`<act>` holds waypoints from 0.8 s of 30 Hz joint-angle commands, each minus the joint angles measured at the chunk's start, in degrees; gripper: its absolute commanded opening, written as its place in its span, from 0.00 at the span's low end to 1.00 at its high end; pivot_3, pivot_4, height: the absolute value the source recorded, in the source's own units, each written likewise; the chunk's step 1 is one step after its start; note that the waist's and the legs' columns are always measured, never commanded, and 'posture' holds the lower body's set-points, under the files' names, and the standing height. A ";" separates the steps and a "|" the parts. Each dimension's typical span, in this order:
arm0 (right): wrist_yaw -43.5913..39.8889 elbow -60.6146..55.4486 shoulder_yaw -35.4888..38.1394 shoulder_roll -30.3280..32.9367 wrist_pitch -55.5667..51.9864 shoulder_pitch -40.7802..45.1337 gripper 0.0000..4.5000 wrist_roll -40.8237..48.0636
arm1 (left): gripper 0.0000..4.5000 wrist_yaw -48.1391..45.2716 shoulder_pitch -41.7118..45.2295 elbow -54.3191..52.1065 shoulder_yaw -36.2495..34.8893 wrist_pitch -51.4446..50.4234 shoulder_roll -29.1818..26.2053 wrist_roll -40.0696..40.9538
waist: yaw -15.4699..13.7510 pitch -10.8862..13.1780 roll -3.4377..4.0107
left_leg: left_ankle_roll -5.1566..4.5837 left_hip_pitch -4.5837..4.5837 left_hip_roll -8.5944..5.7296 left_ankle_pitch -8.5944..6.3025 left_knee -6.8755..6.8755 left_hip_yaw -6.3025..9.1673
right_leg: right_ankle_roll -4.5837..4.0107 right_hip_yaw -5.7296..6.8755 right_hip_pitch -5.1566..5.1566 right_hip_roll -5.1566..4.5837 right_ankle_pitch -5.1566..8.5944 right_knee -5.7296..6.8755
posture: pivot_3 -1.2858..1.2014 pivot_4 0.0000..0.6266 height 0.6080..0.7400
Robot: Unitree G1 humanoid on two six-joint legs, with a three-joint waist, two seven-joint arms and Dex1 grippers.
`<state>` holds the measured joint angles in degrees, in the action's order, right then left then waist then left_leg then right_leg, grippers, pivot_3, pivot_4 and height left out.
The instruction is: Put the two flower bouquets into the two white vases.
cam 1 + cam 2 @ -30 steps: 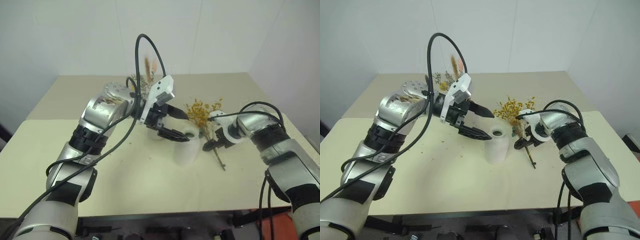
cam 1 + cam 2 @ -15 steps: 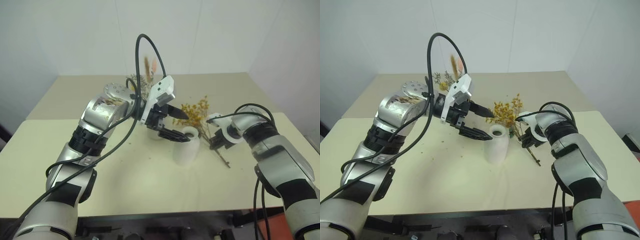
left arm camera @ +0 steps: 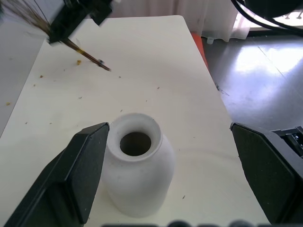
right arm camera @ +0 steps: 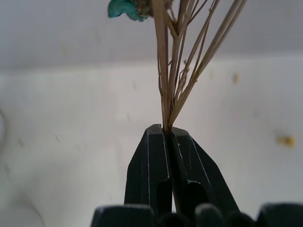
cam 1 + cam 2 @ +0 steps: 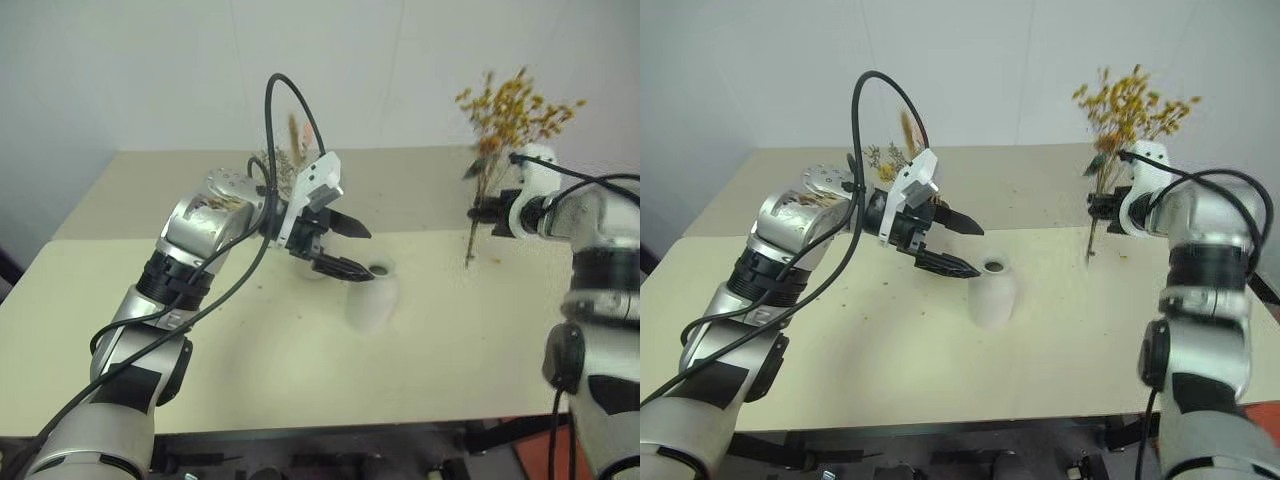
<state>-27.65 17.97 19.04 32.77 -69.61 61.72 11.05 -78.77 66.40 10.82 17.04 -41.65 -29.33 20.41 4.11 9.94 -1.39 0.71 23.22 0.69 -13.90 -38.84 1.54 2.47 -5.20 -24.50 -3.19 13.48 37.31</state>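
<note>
- Plainly, the right hand [image 4: 168, 137] is clamped tight on the thin stems of the orange-yellow bouquet [image 5: 515, 105], holding it upright in the air above the far right of the tabletop [image 5: 240, 350], blossoms up and stem tips hanging below the grip.
- The bunch looks very light and dry; the stems are likely brittle, so a hard squeeze or a sideways knock could snap them or shed blossoms.
- The grip sits low on the gathered stems, a sensible place: the bushy top offers nothing firm to hold.
- The bell-shaped white vase [image 3: 135, 172] stands empty mid-tabletop; its narrowed neck means the splayed stem ends need to go in nearly vertical.
- The left hand [image 5: 347, 250] hovers wide open just beside that vase, gripping nothing.
- Behind the left arm, plumes of the sparse bouquet [image 5: 295, 140] stand upright; what holds them is hidden.
</note>
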 commanded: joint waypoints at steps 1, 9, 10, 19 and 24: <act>2.12 -20.50 7.04 -4.52 0.16 -3.85 0.01 6.69 | 1.00 -1.40 -0.15 -1.07 -0.19 -0.35 -1.12 0.35 | -0.06 0.01 0.03 | 0.00 -0.01 -0.01 0.00 -0.01 -0.01 | 0.00 -0.02 -0.02 0.00 0.00 0.06 | 0.52 0.24 1.00; -0.13 -38.85 7.16 -9.49 7.62 -11.55 0.01 17.14 | 1.00 0.90 0.60 -1.67 1.69 -5.48 -2.02 -1.37 | -0.36 0.02 0.05 | 0.00 0.02 -0.03 0.00 -0.05 0.04 | 0.01 0.06 0.04 -0.03 0.01 0.31 | 0.52 0.24 1.00; -0.64 -40.42 6.80 -9.60 7.58 -12.06 0.01 18.74 | 1.00 0.92 0.33 -2.22 2.01 -5.91 -2.42 -1.51 | -0.35 0.02 0.05 | 0.00 0.02 -0.04 0.00 -0.07 0.02 | 0.01 0.05 0.04 -0.03 0.01 0.31 | 0.52 0.24 1.00; -2.97 -49.20 0.83 -8.98 10.27 -19.54 0.01 25.99 | 1.00 2.00 -0.19 -3.51 3.29 -7.45 -3.66 -2.31 | -0.27 0.02 0.05 | 0.00 -0.05 -0.02 0.00 -0.07 0.00 | 0.02 0.02 0.05 -0.01 0.03 0.20 | 0.52 0.24 1.00; -1.49 -48.07 -3.41 -9.75 13.86 -21.16 0.01 24.77 | 1.00 2.56 0.01 -2.99 3.36 -7.15 -3.19 -2.60 | -0.28 0.02 0.05 | 0.00 -0.04 -0.02 0.00 -0.06 0.00 | 0.01 0.03 0.04 0.00 0.03 0.05 | 0.52 0.24 1.00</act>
<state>-29.59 -28.94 16.51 22.89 -58.75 40.87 36.05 -76.52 65.60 8.84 20.87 -49.01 -32.43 18.09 3.83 9.95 -1.35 0.71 23.19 0.68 -13.90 -38.90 1.55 2.48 -5.17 -24.45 -3.19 13.51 37.33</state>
